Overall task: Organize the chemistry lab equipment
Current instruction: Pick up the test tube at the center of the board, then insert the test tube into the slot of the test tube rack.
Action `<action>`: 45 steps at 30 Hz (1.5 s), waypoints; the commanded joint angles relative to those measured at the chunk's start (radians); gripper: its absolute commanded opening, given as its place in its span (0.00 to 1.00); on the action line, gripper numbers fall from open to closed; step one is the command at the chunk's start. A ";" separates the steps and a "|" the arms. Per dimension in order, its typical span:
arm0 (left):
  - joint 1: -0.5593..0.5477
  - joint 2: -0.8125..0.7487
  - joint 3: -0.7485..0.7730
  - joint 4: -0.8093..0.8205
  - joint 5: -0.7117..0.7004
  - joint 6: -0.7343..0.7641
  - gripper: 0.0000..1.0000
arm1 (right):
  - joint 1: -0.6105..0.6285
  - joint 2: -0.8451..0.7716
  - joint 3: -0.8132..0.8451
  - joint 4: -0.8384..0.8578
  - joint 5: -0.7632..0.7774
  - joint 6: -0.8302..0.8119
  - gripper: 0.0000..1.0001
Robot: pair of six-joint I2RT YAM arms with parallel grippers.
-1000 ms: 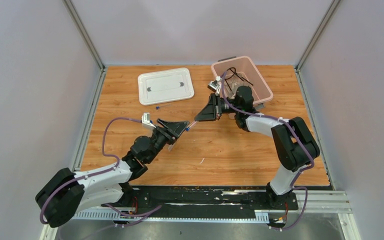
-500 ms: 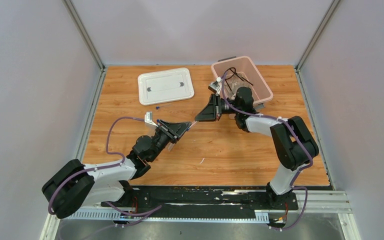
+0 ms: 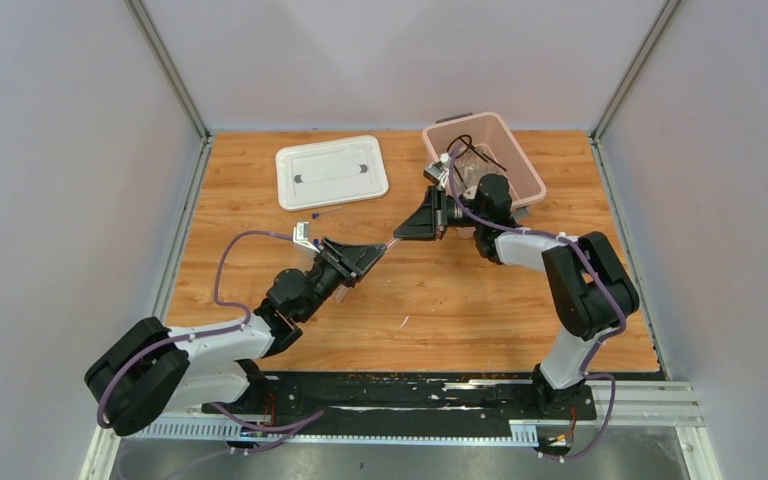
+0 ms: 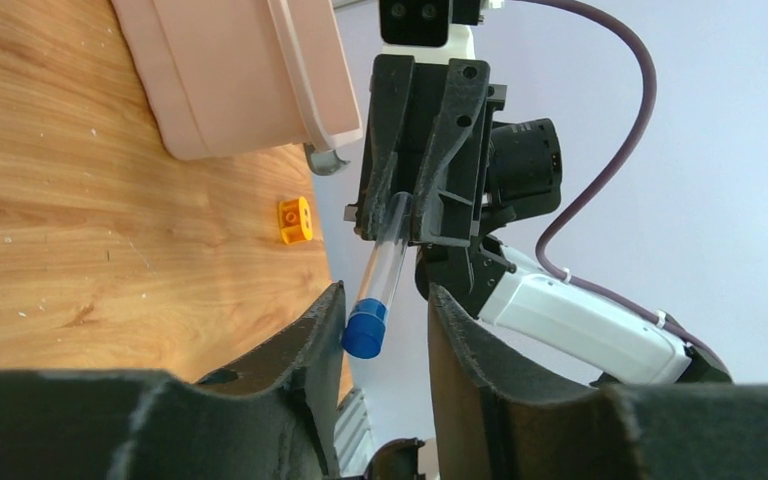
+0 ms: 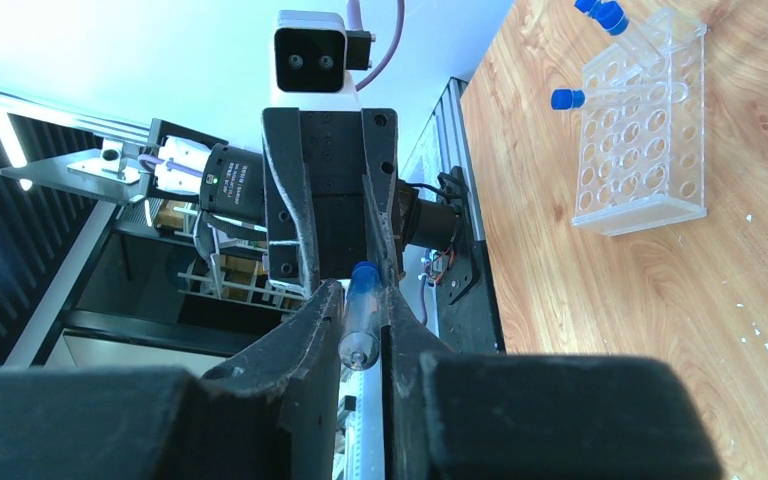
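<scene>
Right tool (image 5: 360, 292) pinches tube (image 4: 388, 240); left tool (image 4: 387, 297) flanks cap (image 4: 365, 331).

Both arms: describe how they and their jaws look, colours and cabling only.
The left arm and right arm match: white link shells between bulky black joint housings. The left gripper and right gripper are black, with wedge-shaped matte jaws, each topped by a white camera block. A purple cable loops along each arm.

No text, brand or number can be read anywhere (a small printed mark on the motor housing (image 5: 232, 182) is too tiny).
</scene>
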 commanded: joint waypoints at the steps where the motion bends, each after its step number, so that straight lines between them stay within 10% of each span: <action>1: -0.001 0.014 0.037 0.056 0.025 0.017 0.36 | -0.006 -0.005 -0.002 0.042 0.026 0.000 0.00; 8: -0.001 0.005 0.034 0.063 0.007 0.059 0.00 | -0.005 -0.006 0.007 0.054 0.006 -0.004 0.04; 11: 0.003 -0.024 0.031 0.021 0.007 0.108 0.00 | -0.005 0.004 0.038 0.115 -0.076 -0.018 0.37; 16: 0.071 -0.127 0.053 -0.150 0.128 0.229 0.00 | -0.008 -0.023 0.083 0.025 -0.183 -0.177 0.60; 20: 0.183 -0.196 0.118 -0.359 0.349 0.327 0.00 | -0.013 -0.090 0.167 -0.423 -0.220 -0.557 0.66; 25: 0.274 -0.182 0.320 -0.665 0.608 0.545 0.00 | -0.013 -0.136 0.466 -1.456 -0.057 -1.495 0.71; 30: 0.356 -0.029 0.591 -1.107 0.884 1.003 0.00 | -0.044 -0.214 0.549 -1.727 0.038 -1.807 0.72; 33: 0.357 0.053 0.649 -1.249 0.872 1.147 0.00 | -0.043 -0.322 0.485 -1.712 0.134 -1.926 0.74; 36: 0.370 0.050 0.674 -1.301 0.881 1.179 0.00 | -0.031 -0.463 0.360 -1.654 0.151 -2.100 0.97; 45: 0.347 -0.052 0.609 -1.287 0.798 1.229 0.00 | 0.115 -0.511 0.231 -1.471 0.174 -2.302 0.99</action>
